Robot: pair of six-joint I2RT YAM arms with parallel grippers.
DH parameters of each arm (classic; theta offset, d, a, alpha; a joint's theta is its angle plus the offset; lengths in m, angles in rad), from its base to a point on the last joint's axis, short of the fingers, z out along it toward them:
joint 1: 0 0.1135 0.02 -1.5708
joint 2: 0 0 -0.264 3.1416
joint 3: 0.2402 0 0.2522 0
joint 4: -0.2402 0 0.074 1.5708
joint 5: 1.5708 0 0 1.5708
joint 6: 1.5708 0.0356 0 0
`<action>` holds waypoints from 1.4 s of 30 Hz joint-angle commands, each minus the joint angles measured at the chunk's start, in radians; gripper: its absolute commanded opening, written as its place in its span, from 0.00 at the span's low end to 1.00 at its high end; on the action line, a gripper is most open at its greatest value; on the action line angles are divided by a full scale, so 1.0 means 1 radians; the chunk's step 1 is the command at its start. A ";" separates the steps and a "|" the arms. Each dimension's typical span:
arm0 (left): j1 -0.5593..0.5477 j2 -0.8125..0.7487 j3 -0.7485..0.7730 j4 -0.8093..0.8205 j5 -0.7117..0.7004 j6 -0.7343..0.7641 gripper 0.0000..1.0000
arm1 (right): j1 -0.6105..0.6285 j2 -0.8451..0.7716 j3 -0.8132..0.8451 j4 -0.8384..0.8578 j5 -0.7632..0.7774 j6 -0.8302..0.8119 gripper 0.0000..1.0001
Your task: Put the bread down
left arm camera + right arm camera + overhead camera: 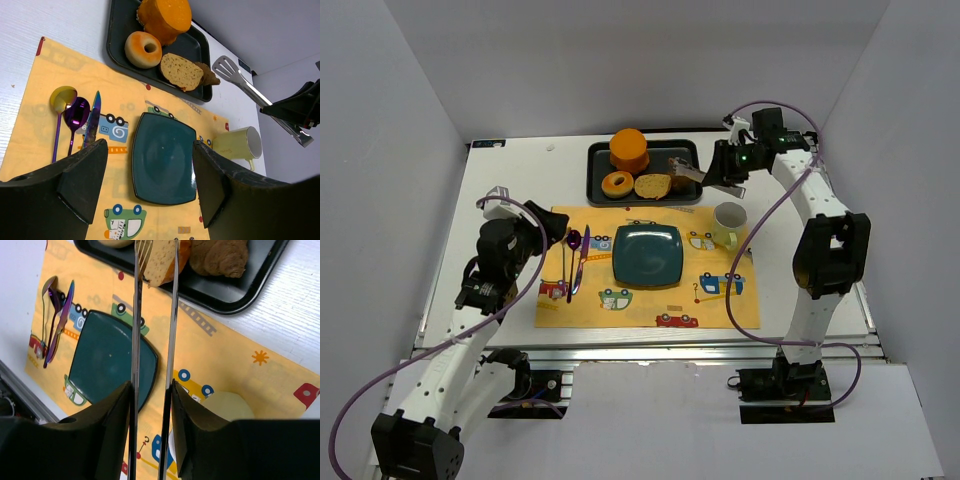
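The bread [653, 186] is a speckled tan slice lying in the black tray [595, 175], beside a doughnut [617, 184]. My right gripper [151, 390] is shut on a pair of metal tongs [135, 315]. The two arms of the tongs reach over the tray edge and are held in the air there, not around the bread [160, 260]. They do not press on it. The left wrist view shows the bread [181, 71] and the tongs [245, 85] apart from my left gripper [150, 185]. That gripper hangs open and empty above the yellow placemat [45, 125].
A teal square plate [647, 254] sits mid-placemat, with a pale yellow mug [728, 225] at its right. Spoons and a knife [575, 260] lie at its left. An orange block [629, 150] and a brown pastry [220, 257] share the tray. White walls enclose the table.
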 commanded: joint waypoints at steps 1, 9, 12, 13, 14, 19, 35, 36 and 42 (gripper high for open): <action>0.004 -0.002 -0.007 0.022 0.004 -0.004 0.78 | 0.013 0.002 0.002 0.049 0.044 0.052 0.42; 0.002 0.011 -0.005 0.025 0.005 0.000 0.78 | 0.025 0.033 -0.016 0.051 0.070 0.060 0.43; 0.004 0.014 -0.005 0.027 0.007 0.000 0.78 | 0.028 0.050 -0.010 0.056 0.074 0.063 0.43; 0.004 0.014 -0.005 0.025 0.007 0.000 0.78 | 0.028 0.060 -0.007 0.054 0.072 0.066 0.43; 0.004 0.012 -0.007 0.025 0.007 0.000 0.78 | 0.029 0.063 -0.006 0.056 0.070 0.067 0.43; 0.004 0.007 -0.010 0.021 0.002 0.002 0.78 | 0.042 0.082 0.000 0.056 0.061 0.075 0.43; 0.004 -0.005 -0.002 0.005 -0.002 0.002 0.78 | 0.029 0.054 -0.023 0.091 -0.034 0.143 0.11; 0.004 -0.005 -0.002 0.004 -0.004 0.002 0.78 | 0.025 0.039 -0.026 0.097 -0.051 0.147 0.07; 0.004 -0.014 -0.004 0.004 -0.004 -0.003 0.78 | -0.026 -0.015 0.017 0.135 -0.107 0.170 0.02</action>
